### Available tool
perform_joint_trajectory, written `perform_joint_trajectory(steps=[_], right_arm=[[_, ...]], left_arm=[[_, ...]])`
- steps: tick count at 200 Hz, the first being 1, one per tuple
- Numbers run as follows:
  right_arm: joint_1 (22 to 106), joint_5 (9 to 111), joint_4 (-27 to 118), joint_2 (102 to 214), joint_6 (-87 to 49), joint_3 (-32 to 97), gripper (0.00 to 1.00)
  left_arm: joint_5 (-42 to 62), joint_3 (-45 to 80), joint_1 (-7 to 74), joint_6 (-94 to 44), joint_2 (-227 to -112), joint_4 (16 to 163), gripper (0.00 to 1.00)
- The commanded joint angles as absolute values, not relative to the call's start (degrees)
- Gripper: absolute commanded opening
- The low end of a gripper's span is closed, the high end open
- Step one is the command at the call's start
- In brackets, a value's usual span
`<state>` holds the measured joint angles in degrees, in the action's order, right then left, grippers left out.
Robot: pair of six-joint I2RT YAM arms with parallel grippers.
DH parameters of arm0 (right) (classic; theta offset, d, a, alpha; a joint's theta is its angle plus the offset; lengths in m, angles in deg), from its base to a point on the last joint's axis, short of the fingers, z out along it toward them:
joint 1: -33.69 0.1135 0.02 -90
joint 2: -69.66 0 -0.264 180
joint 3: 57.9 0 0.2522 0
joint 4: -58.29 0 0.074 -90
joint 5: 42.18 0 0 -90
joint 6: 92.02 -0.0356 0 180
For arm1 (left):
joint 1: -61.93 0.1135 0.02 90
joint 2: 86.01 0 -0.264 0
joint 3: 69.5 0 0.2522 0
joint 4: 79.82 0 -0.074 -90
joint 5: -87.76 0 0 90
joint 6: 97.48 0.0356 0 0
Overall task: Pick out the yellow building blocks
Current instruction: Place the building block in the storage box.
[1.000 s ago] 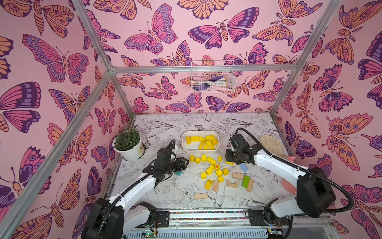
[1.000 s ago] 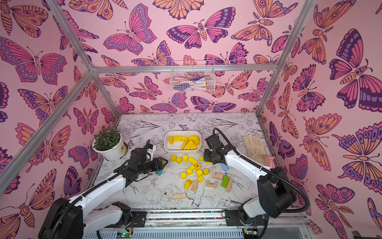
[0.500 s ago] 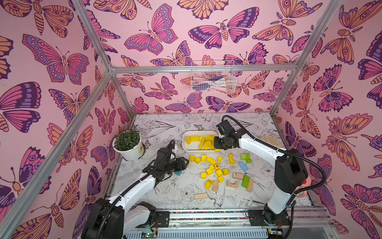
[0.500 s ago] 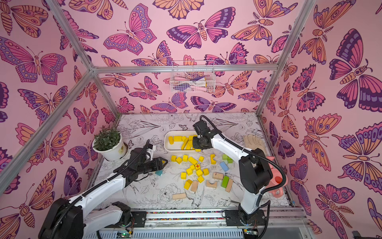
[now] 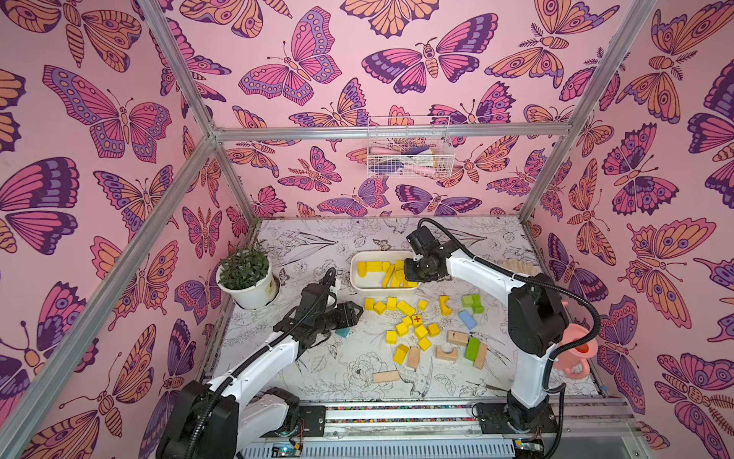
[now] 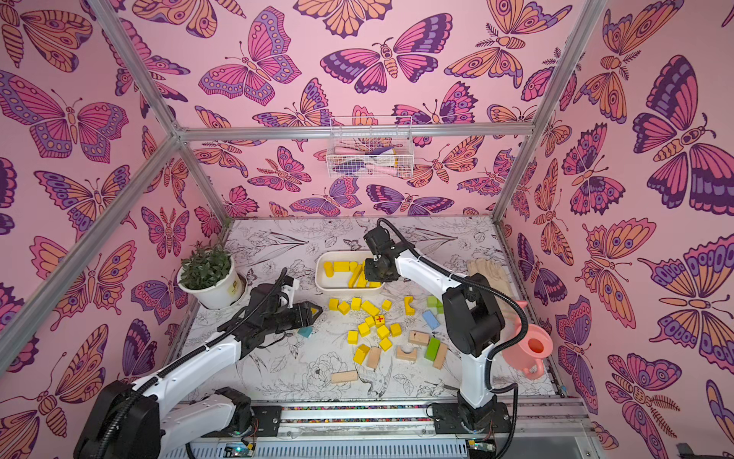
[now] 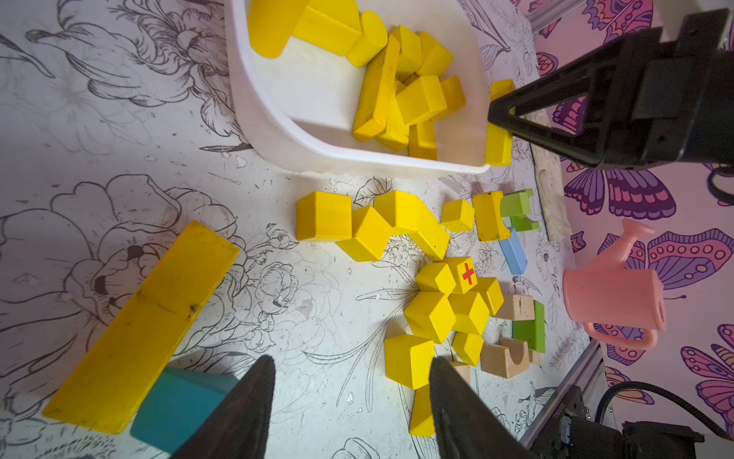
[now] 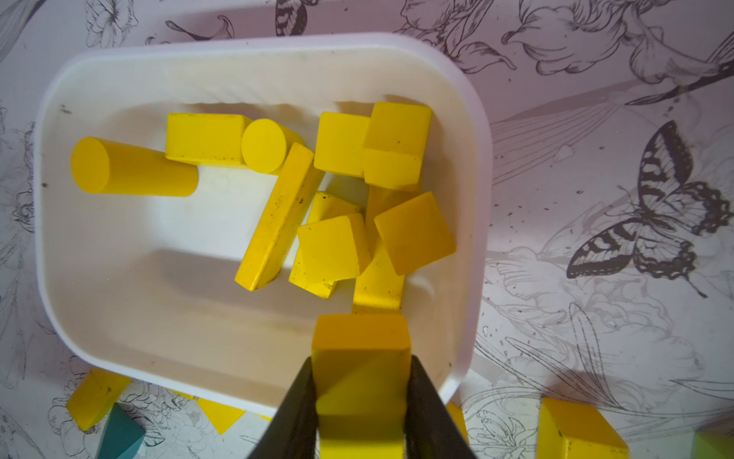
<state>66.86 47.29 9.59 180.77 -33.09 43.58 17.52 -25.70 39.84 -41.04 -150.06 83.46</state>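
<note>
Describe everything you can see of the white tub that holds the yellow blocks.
The white tub is a shallow, open, rounded rectangle that looks like smooth plastic, with a few dark specks. It sits flat on the flower-printed table. Some ten yellow blocks lie inside, heaped toward one end, with a few toward the other. The right gripper holds another yellow block at its edge.

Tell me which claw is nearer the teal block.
Left. The left claw sits open right beside the teal block; the right claw is farther off over the white tray, gripping a yellow block.
</note>
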Motion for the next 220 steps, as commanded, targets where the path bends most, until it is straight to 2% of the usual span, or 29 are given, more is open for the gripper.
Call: perform_joint_trajectory(steps=[1, 53, 135, 220], right_arm=[[67.39, 46.23, 7.71, 182.08, -32.96, 46.1, 0.29], [67.44, 46.1, 6.74, 184.57, -32.84, 49.09, 0.3], [68.01, 45.27, 6.01, 184.63, -32.93, 49.05, 0.42], [68.06, 45.18, 5.48, 184.44, -32.9, 49.46, 0.42]], left_arm=[[18.22, -26.91, 40.3, -41.05, -149.2, 84.51, 0.63], [18.22, -27.0, 40.39, -41.12, -148.94, 84.5, 0.62], [18.23, -27.09, 40.48, -41.15, -148.77, 84.55, 0.63], [18.23, -27.18, 40.57, -41.23, -148.68, 84.53, 0.63]])
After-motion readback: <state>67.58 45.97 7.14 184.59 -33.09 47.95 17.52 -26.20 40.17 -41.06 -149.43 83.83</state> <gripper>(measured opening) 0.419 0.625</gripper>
